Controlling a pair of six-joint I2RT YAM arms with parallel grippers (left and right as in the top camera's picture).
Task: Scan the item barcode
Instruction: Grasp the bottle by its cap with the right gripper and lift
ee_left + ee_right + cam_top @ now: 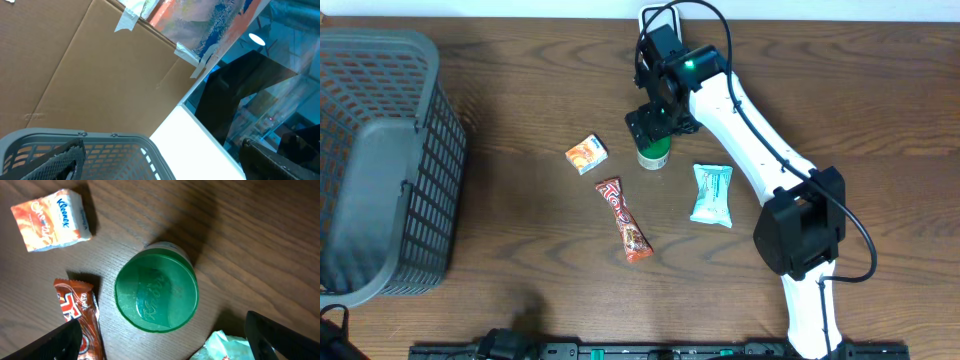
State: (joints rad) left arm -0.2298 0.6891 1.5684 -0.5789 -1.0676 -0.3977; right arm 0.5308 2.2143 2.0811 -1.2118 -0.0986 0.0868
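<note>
So the right gripper (162,321) hangs over the green-lidded tub (156,292) with its jaws spread wide and nothing in them. I'd guess the tub is the item to scan. It stands upright on the table (520,60), between the tissue pack (50,220) and the teal packet (712,194), with the chocolate bar (623,218) nearby.

The main risk I see is the round lid: if the fingers come down off-centre, the tub could tip or skid into the tissue pack. The left gripper (160,156) is also wide open and empty, up above the basket (100,150).

What's hidden: no barcode shows on anything, I can't spot a scanner, and the tub's lid is partly blocked by the arm in the overhead view.
</note>
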